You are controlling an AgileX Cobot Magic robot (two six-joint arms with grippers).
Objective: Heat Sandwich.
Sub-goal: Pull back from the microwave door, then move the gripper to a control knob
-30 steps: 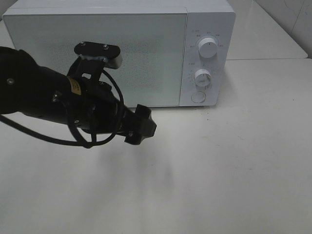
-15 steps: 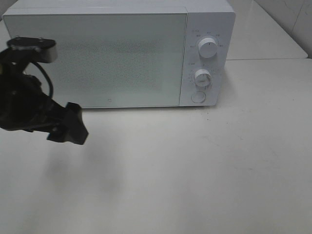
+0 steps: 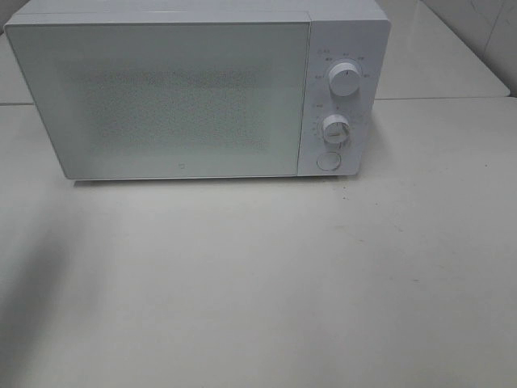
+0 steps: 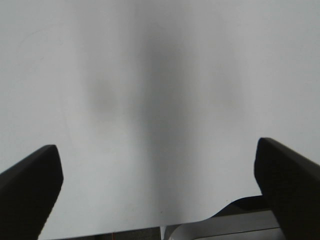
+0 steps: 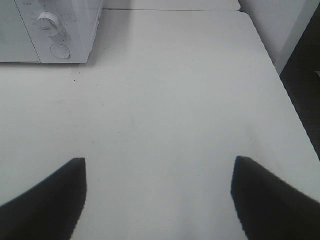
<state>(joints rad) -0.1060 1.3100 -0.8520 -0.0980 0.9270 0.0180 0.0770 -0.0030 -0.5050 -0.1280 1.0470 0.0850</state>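
Observation:
The sandwich is out of view in every frame. A white microwave (image 3: 194, 89) stands at the back of the white table (image 3: 266, 275) with its door shut; its corner with the knobs (image 5: 50, 25) also shows in the right wrist view. My left gripper (image 4: 157, 185) hangs open over bare table, its black fingers (image 4: 30, 185) far apart with nothing between them. Over the right part of the table my right gripper (image 5: 157, 192) is open too, and its fingers (image 5: 50, 195) hold nothing. Neither arm appears in the exterior high view.
Two round knobs (image 3: 345, 78) and a round button (image 3: 327, 161) sit on the microwave's right panel. The table's right edge (image 5: 295, 115) drops off to a dark floor. A faint shadow lies on the table at the left (image 3: 32, 283).
The left arm has swung leftwards away from the microwave door and out of the exterior high view. Only its shadow is left on the table.

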